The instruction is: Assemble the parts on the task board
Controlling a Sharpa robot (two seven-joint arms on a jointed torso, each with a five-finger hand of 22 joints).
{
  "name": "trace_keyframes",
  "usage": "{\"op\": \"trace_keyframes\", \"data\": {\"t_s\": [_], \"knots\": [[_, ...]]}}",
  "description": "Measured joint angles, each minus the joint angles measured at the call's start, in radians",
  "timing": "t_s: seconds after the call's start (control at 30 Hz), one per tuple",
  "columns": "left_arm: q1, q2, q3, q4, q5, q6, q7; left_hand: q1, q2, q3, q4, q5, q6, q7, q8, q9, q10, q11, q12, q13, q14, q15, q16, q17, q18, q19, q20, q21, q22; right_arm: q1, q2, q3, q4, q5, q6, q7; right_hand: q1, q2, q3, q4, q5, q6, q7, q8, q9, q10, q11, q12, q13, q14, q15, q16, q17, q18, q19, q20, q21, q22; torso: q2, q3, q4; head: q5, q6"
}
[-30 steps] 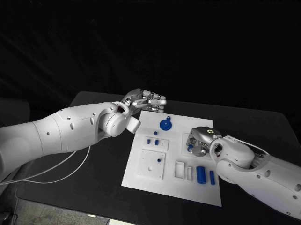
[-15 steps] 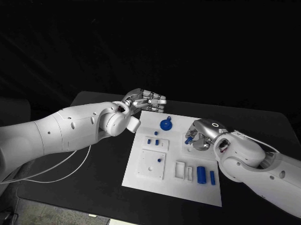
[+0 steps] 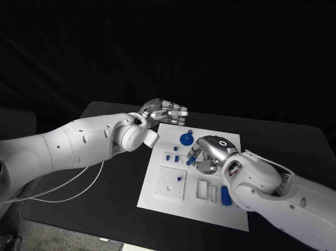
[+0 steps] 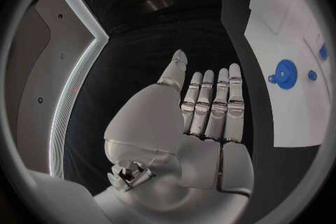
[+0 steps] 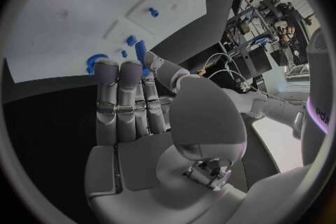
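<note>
Black table carries the white task board; above it the right hand pinches a blue peg, while the left hand, fingers straight and empty, hovers beside the board's far corner.

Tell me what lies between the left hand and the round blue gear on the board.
In the head view, only bare white task board lies between the left hand and the round blue gear. The left wrist view shows a strip of black table there too.
</note>
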Motion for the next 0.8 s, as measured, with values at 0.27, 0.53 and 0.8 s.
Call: {"op": "trace_keyframes", "data": {"t_s": [0.27,0.53,0.8], "knots": [[0.0,0.009,0.0,-0.006,0.0,0.001,0.0,0.0,0.0,0.0,0.0,0.0,0.0,0.0,0.0,0.0,0.0,0.0,0.0,0.0,0.0,0.0,0.0,0.0,0.0,0.0,0.0,0.0,0.0,-0.009,0.07,-0.055,-0.007,-0.008,-0.003,0.021,0.0,0.0,-0.001,-0.001,-0.001,0.0,0.0,-0.002,0.0,0.002,0.002,0.0,0.0,0.002,0.002,0.0,0.0,0.005,0.0,0.0,0.0,0.0,0.0,-0.0007,0.0012,0.004,-0.001],[0.0,0.015,0.0,-0.009,0.0,0.002,0.0,0.0,0.0,0.0,0.0,0.0,0.0,0.0,0.0,0.0,0.0,0.0,0.0,0.0,0.0,0.0,0.0,0.0,0.0,0.0,0.0,0.0,0.0,-0.027,0.115,-0.094,-0.033,-0.023,-0.004,0.041,-0.003,-0.003,-0.001,-0.001,-0.001,0.0,0.0,-0.004,0.0,0.004,0.0,-0.001,0.001,0.003,0.003,0.0,0.0,0.008,0.0,0.0,0.0,0.0,0.0,-0.0007,0.0016,0.01,-0.006],[-0.001,0.019,0.0,-0.012,0.0,0.004,0.0,0.0,0.0,0.0,0.0,0.0,0.0,0.0,0.0,0.0,0.0,0.0,0.0,0.0,0.0,0.0,0.0,0.0,0.0,0.0,0.0,0.0,0.0,-0.036,0.137,-0.117,-0.065,-0.046,-0.003,0.045,-0.004,-0.004,0.001,-0.004,-0.001,-0.002,0.002,-0.001,0.0,0.005,-0.002,-0.002,0.001,-0.001,-0.001,-0.001,0.001,0.01,0.0,0.0,0.0,0.0,0.001,-0.0002,0.0017,0.016,-0.011]]}}
